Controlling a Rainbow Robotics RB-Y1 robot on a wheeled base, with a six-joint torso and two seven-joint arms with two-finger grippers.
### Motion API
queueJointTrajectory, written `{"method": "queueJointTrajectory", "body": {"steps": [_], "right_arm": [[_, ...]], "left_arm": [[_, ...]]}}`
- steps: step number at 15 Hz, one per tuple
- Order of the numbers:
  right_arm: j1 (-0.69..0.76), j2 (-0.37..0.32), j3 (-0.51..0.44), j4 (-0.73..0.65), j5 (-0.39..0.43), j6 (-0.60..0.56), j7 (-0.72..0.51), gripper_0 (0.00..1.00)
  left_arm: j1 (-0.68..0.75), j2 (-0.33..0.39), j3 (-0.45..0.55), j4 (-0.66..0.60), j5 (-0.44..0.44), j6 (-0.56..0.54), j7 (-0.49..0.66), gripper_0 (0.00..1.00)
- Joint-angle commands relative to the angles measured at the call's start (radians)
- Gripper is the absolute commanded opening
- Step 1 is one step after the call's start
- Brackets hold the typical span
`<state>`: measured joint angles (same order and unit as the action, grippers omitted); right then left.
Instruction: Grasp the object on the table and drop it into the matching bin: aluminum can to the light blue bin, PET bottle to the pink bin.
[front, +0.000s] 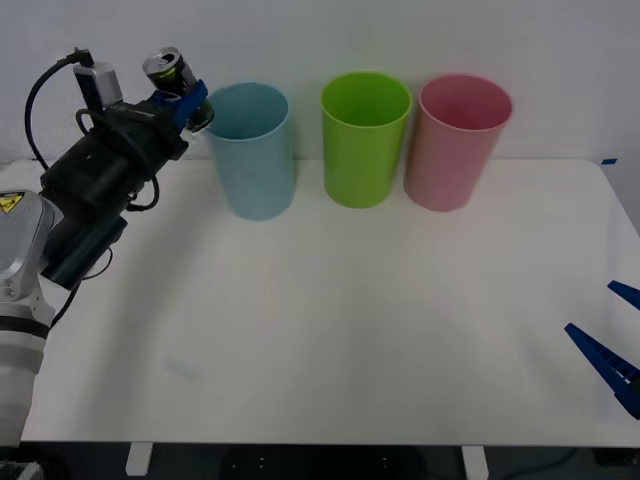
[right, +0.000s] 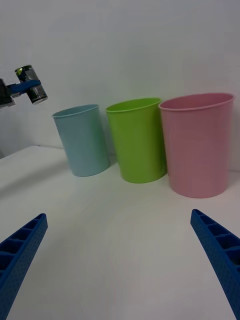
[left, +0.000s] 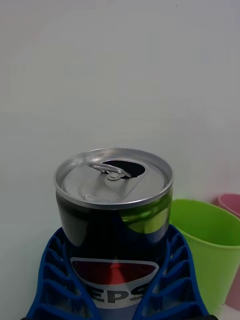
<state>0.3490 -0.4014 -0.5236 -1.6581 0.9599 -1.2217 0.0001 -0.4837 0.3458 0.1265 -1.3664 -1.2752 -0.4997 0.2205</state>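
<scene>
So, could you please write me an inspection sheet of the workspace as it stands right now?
Surface: white table, bare across its middle and front.
Job's things: aluminum can held in the air to the left of the light blue bin's rim, top opened; pink bin at the far right of the row.
Clutter: lime green bin between the other two, standing upright.
Grippers: left gripper shut on the can; right gripper open, held well above the table's right edge.
Cables: black cable looping over the left arm's wrist.
Surroundings: plain white wall behind the bins.
</scene>
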Motion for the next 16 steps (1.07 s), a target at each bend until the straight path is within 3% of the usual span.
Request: {"method": "queueJointTrajectory", "body": {"steps": [1,9,16], "right_arm": [[0.000,0.000,0.000,0.000,0.000,0.000,0.000,1.00],[0.000,0.000,0.000,0.000,0.000,0.000,0.000,1.00],[0.000,0.000,0.000,0.000,0.000,0.000,0.000,1.00]], "left_arm": [[-0.105,0.001,-0.019,0.145,-0.001,0.003,-0.053,0.00],[-0.338,-0.008,-0.042,0.435,-0.046,0.006,-0.089,0.00],[-0.371,-0.041,-0.042,0.466,-0.072,0.049,-0.104,0.00]]}}
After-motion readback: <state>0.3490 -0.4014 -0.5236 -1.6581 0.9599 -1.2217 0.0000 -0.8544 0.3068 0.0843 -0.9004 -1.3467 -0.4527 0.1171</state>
